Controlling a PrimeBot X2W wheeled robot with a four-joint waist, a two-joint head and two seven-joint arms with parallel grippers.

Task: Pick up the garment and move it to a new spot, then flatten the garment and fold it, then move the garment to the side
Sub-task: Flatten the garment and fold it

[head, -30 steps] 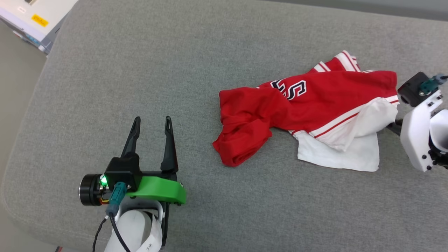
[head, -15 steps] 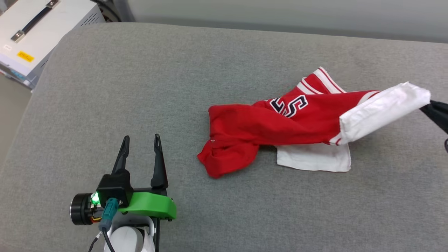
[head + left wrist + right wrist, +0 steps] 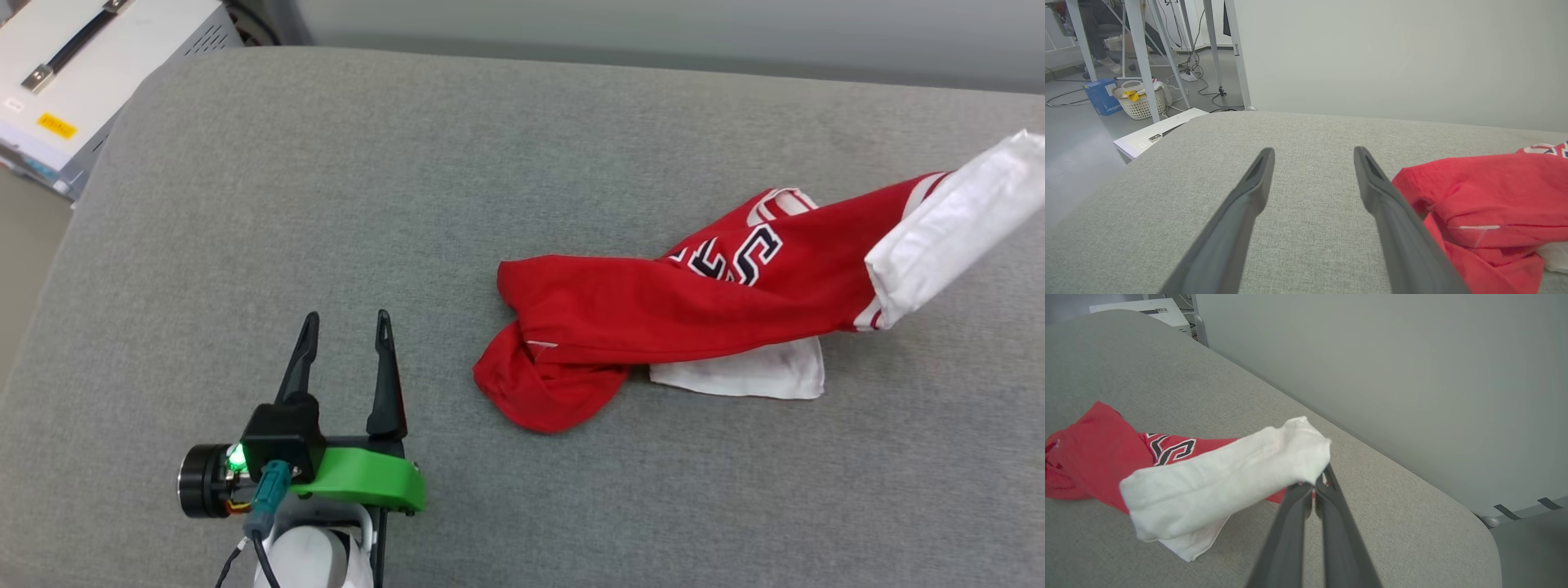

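The garment point(image 3: 653, 306) is a red shirt with white sleeves and dark-and-white lettering, lying crumpled on the grey cushion at centre right. One white sleeve point(image 3: 951, 224) is lifted toward the right edge of the head view. In the right wrist view my right gripper point(image 3: 1314, 482) is shut on that sleeve's point(image 3: 1229, 473) end, and the red body point(image 3: 1090, 457) trails down to the cushion. The other white sleeve point(image 3: 743, 371) lies flat beneath the red cloth. My left gripper point(image 3: 343, 327) stands open and empty at the lower left, apart from the garment point(image 3: 1486, 208).
A grey padded surface point(image 3: 408, 180) carries everything, with rounded edges at left and far side. A white case with a handle point(image 3: 73, 49) sits beyond its far left corner. In the left wrist view, table legs, a basket point(image 3: 1139, 102) and a blue box point(image 3: 1102, 96) stand on the floor.
The right gripper has pulled the white sleeve up and to the right, out past the head view's edge, stretching the red body after it. The head camera has shifted. The left gripper stays open.
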